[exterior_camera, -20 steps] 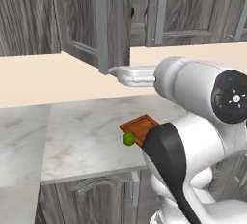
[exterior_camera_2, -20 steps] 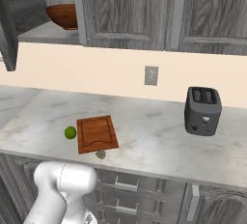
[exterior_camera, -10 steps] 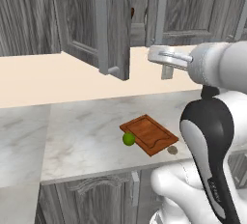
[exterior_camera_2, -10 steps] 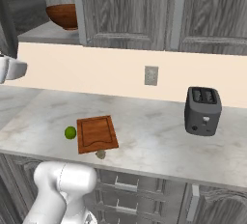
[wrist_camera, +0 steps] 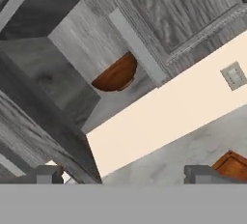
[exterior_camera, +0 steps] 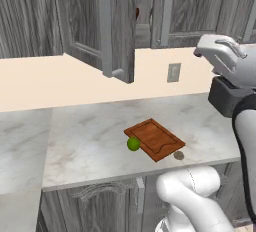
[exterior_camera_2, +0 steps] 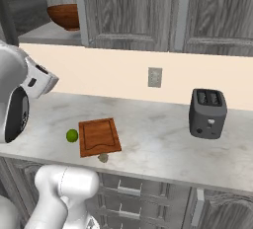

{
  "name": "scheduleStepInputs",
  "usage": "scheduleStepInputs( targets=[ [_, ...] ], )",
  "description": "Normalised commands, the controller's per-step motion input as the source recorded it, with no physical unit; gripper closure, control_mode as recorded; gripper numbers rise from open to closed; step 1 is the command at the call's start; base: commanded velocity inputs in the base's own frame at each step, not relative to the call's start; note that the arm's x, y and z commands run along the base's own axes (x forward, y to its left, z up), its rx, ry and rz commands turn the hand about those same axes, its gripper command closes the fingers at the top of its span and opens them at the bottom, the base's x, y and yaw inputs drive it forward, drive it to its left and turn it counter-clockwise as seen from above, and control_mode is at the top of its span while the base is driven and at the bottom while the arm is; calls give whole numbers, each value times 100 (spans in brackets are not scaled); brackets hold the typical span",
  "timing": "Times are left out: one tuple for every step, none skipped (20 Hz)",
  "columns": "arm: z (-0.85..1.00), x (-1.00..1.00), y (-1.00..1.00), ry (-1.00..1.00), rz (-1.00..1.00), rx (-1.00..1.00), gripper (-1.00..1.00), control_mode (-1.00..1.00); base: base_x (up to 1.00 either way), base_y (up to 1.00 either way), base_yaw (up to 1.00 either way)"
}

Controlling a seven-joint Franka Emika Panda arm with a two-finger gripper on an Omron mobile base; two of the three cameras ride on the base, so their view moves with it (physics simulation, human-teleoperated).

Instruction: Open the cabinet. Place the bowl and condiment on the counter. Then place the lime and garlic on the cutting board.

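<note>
A rendered home kitchen. Told by the dark grey wood-grain wall cabinet [exterior_camera_2: 133, 11] across the top of the right base view, long silver bar handles on its panelled doors, one door swung open at upper left of the left base view. Below it, a white-grey marbled counter [exterior_camera_2: 158, 144] with a thick edge, running across the middle of the frame over grey base cabinets with drawers at the bottom. Cream backsplash behind, with a wall outlet [exterior_camera_2: 154, 77] at centre. At right on the stone, a dark toaster [exterior_camera_2: 207, 113]. Left of centre, a wooden cutting board [exterior_camera_2: 99, 136] with a lime [exterior_camera_2: 72, 135] just beside it. On the open shelf, upper left, a wooden bowl [exterior_camera_2: 64, 16].
</note>
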Motion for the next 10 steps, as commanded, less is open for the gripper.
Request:
scheduleStepInputs(
  targets=[
    [0, 0, -57, 7, 0, 51, -100, -100, 0, 0, 0],
    [0, 0, -44, 4, 0, 48, -100, -100, 0, 0, 0],
    [0, 0, -22, 0, 0, 43, -100, -100, 0, 0, 0],
    [0, 0, 0, 1, -3, 38, -100, -100, 0, 0, 0],
    [0, 0, 0, 3, -6, 32, -100, -100, 0, 0, 0],
    [0, 0, 0, 13, -5, 25, -100, -100, 0, 0, 0],
    [0, 6, 5, 24, -7, 16, -100, -100, 0, 0, 0],
    [0, 16, 6, 36, -4, 13, -100, -100, 0, 0, 0],
    [0, 21, 14, 39, 0, 10, -100, -100, 0, 0, 0],
    [0, 28, 24, 39, 0, 7, -100, -100, 0, 0, 0]
  ],
)
